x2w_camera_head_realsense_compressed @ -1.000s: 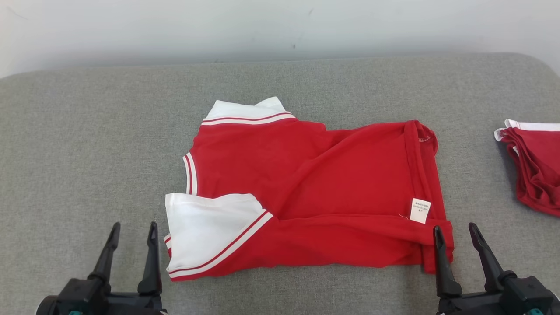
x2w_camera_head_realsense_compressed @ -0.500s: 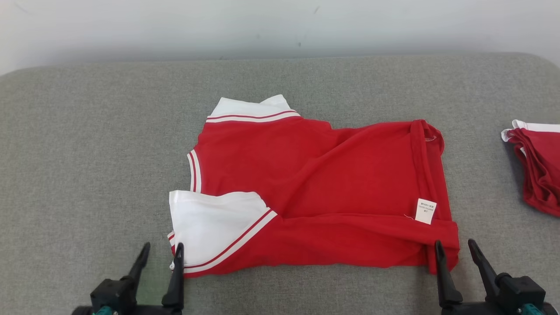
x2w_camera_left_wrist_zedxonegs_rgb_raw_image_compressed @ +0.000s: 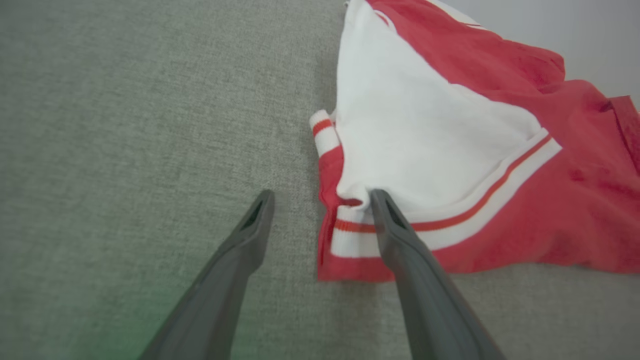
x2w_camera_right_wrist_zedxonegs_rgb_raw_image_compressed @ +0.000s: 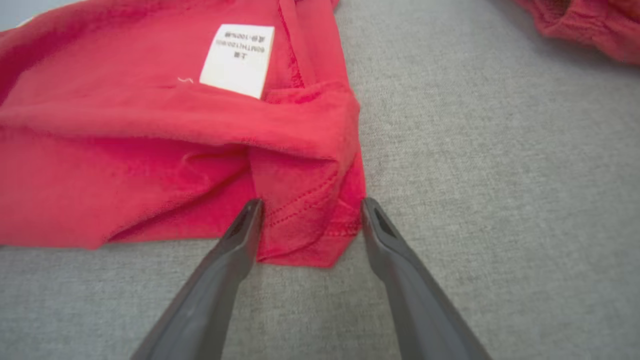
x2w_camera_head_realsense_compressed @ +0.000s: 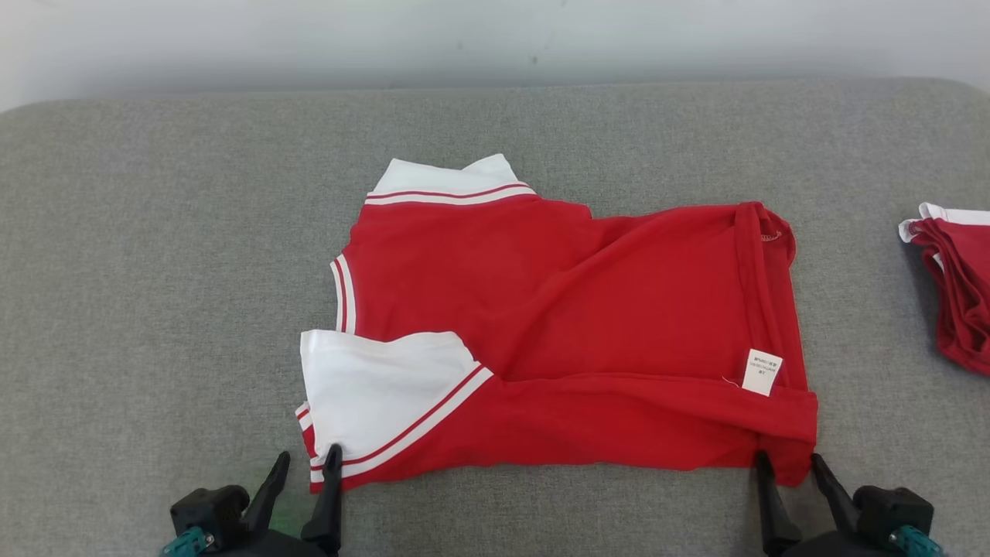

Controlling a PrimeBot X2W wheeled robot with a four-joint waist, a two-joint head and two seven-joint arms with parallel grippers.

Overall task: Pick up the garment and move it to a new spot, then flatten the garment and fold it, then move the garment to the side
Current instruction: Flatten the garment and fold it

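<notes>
A red polo shirt (x2w_camera_head_realsense_compressed: 572, 325) with white collar and white striped sleeve lies partly folded on the grey surface, a white care label (x2w_camera_head_realsense_compressed: 762, 371) near its right edge. My left gripper (x2w_camera_head_realsense_compressed: 305, 460) is open at the shirt's near left corner; in the left wrist view (x2w_camera_left_wrist_zedxonegs_rgb_raw_image_compressed: 320, 200) one finger rests over the white sleeve cuff (x2w_camera_left_wrist_zedxonegs_rgb_raw_image_compressed: 350, 235), the other stays on bare fabric surface. My right gripper (x2w_camera_head_realsense_compressed: 787, 463) is open at the near right corner, and in the right wrist view (x2w_camera_right_wrist_zedxonegs_rgb_raw_image_compressed: 310, 205) its fingers straddle the red hem corner (x2w_camera_right_wrist_zedxonegs_rgb_raw_image_compressed: 310, 225).
A second red garment (x2w_camera_head_realsense_compressed: 955, 286) with white trim lies bunched at the right edge, also seen as red cloth (x2w_camera_right_wrist_zedxonegs_rgb_raw_image_compressed: 585, 25) in the right wrist view. The grey cushioned surface (x2w_camera_head_realsense_compressed: 155, 271) ends at a pale wall (x2w_camera_head_realsense_compressed: 495, 39) behind.
Both grippers have drawn in toward the shirt's near corners, the left one shifting right onto the sleeve cuff. The head camera has tilted slightly, shifting the whole picture.
</notes>
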